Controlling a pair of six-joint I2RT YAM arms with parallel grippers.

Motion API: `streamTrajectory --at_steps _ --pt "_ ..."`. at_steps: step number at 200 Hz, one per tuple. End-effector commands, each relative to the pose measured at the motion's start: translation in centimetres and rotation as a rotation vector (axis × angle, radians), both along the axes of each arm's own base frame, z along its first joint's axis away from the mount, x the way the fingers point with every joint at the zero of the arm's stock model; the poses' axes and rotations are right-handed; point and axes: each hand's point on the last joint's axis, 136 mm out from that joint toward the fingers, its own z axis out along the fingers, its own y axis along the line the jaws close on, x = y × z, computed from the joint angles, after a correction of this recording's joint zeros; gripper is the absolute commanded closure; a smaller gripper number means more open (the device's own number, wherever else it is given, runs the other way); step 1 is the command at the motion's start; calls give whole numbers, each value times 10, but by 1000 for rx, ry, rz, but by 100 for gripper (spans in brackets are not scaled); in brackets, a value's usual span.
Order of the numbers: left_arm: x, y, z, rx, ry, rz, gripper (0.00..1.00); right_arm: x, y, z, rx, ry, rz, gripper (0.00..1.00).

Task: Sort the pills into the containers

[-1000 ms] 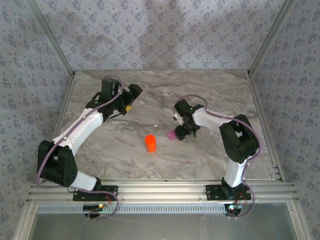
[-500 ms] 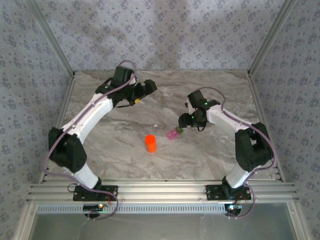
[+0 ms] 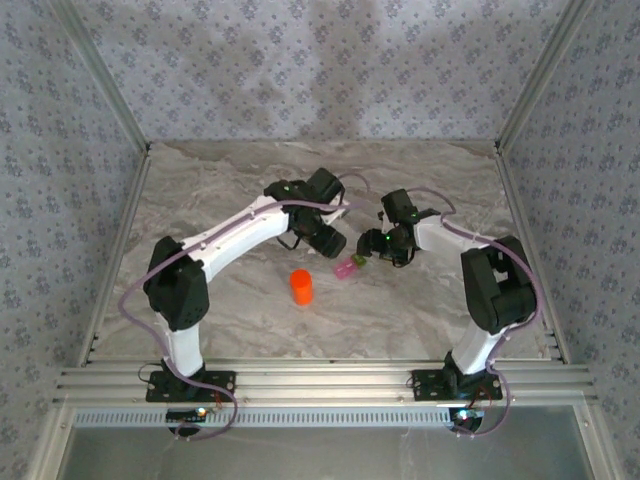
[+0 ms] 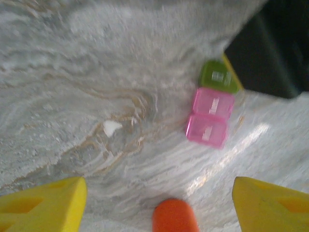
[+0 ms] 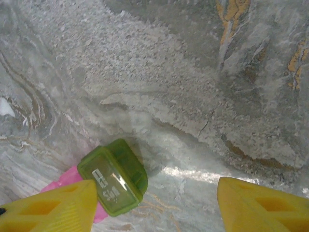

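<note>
**Q:** Where are the containers (image 4: 212, 113)?

**A:** On the marble table (image 4: 72, 58), pink and green joined, just past the orange bottle (image 4: 175, 220) (a white fleck in the marble lies nearby).

**Q:** The grippers?

**A:** The left gripper (image 4: 157, 200) and right gripper (image 5: 157, 205) both hover with jaws apart, empty, the right beside the green end.

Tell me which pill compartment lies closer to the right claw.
The olive-green compartment, just ahead of the right claw; the pink one lies beyond it, partly hidden.
</note>
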Motion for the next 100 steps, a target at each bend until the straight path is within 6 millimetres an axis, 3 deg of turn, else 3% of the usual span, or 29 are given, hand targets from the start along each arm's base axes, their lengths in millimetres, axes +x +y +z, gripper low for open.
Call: streamTrajectory --at_steps 1,100 --pt "-7 -5 -3 46 -61 -98 22 -1 1 -7 36 29 -39 32" --pt "-29 -37 -41 111 -101 -239 22 -5 4 -20 58 50 -46 33"
